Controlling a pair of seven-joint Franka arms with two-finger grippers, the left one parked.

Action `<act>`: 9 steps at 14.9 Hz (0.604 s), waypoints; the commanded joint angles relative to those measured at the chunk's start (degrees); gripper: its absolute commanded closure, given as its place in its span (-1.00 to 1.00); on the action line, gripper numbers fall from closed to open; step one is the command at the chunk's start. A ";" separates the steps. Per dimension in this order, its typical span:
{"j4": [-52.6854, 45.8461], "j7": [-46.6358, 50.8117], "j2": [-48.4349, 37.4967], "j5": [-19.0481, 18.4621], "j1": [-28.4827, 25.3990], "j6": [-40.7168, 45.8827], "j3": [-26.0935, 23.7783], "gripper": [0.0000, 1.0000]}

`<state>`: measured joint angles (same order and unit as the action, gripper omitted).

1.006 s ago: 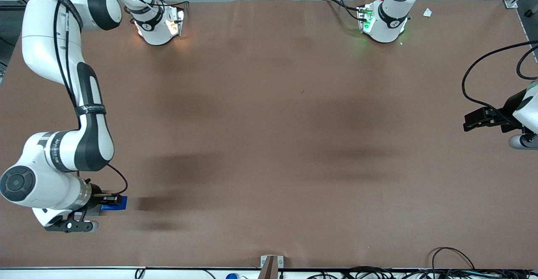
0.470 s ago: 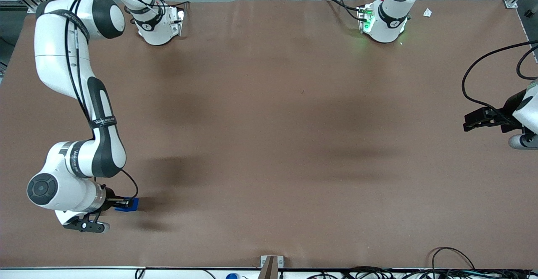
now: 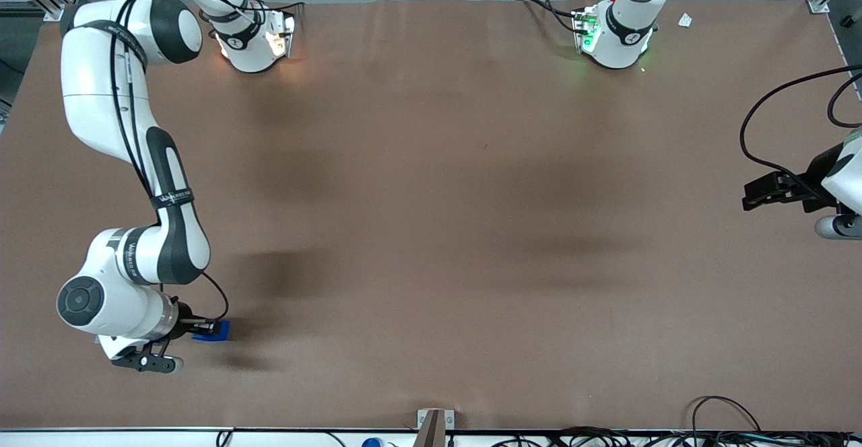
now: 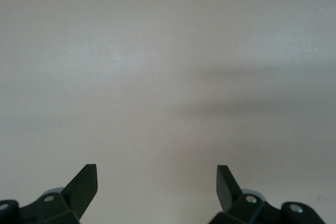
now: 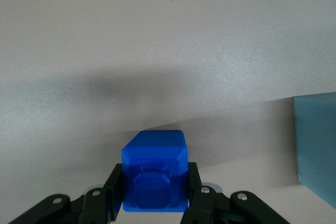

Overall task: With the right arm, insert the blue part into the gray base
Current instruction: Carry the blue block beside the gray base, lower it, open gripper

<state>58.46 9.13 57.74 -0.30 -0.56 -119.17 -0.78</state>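
Observation:
My right gripper (image 3: 210, 330) is shut on the blue part (image 3: 217, 331), a small bright blue block, near the front edge of the table at the working arm's end. In the right wrist view the blue part (image 5: 155, 157) sits clamped between the two black fingers of the gripper (image 5: 155, 176), above the table with its shadow under it. A pale gray-blue block, the gray base (image 5: 318, 145), shows at the edge of that view, beside the blue part and apart from it. The front view does not show the base; the arm hides that spot.
The brown table cloth (image 3: 431, 231) covers the whole table. The two arm bases (image 3: 252, 40) stand farthest from the front camera. A small metal bracket (image 3: 434, 423) sits at the table's front edge, with cables along that edge.
The right arm has lowered the blue part a short way toward the table. The grip on the blue part has not changed.

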 commanded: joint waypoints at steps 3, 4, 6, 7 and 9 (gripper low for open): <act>0.96 0.36 -0.52 0.30 -0.76 -0.71 -0.01 0.73; 0.96 0.10 -0.52 0.30 -0.67 -0.71 -0.01 0.28; 0.96 0.19 -0.52 0.30 -0.67 -0.80 -0.01 -0.19; 0.96 0.19 -0.52 0.30 -0.67 -0.97 -0.01 -0.50; 0.96 0.28 -0.52 0.74 -0.58 -2.37 -0.01 -1.00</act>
<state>58.46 9.13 57.74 -0.30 -1.14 -119.92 -0.85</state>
